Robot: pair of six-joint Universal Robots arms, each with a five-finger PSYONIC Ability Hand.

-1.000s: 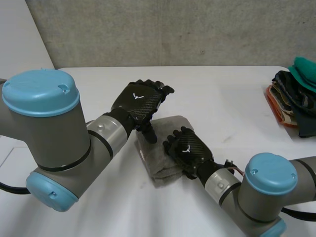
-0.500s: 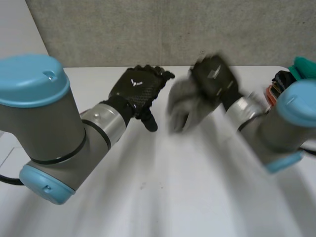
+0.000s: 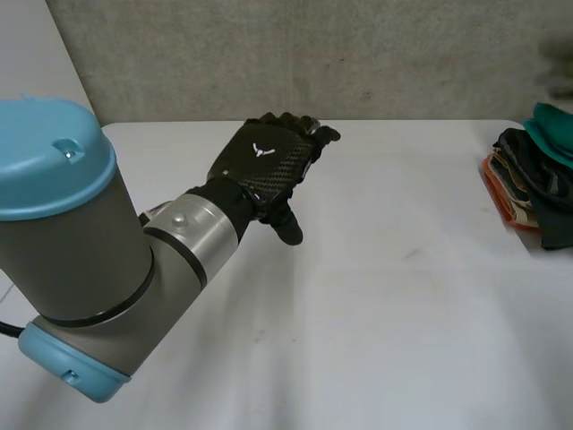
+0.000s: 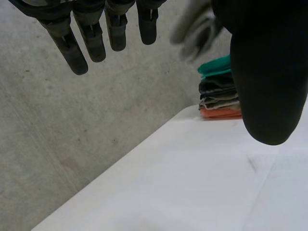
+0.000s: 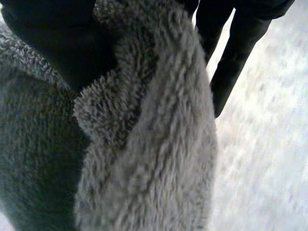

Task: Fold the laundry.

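Our left hand (image 3: 269,166) hovers over the white table (image 3: 376,296), fingers straight, slightly spread, holding nothing. Far right sits a stack of folded clothes (image 3: 533,193) (teal on top). Our right hand (image 5: 53,43) pinches the grey fleecy cloth (image 5: 154,144) between thumb and fingers.

No words, numbers or brand names can be read. Sole sign: a small white V-shaped emblem (image 3: 260,150) with no lettering, on the black woven back of the left hand (image 3: 277,175), upper centre of the head view. In the right wrist view, the grey fleece cloth (image 5: 154,144) pinched in the right hand (image 5: 57,43) presents plain pile, without legible print
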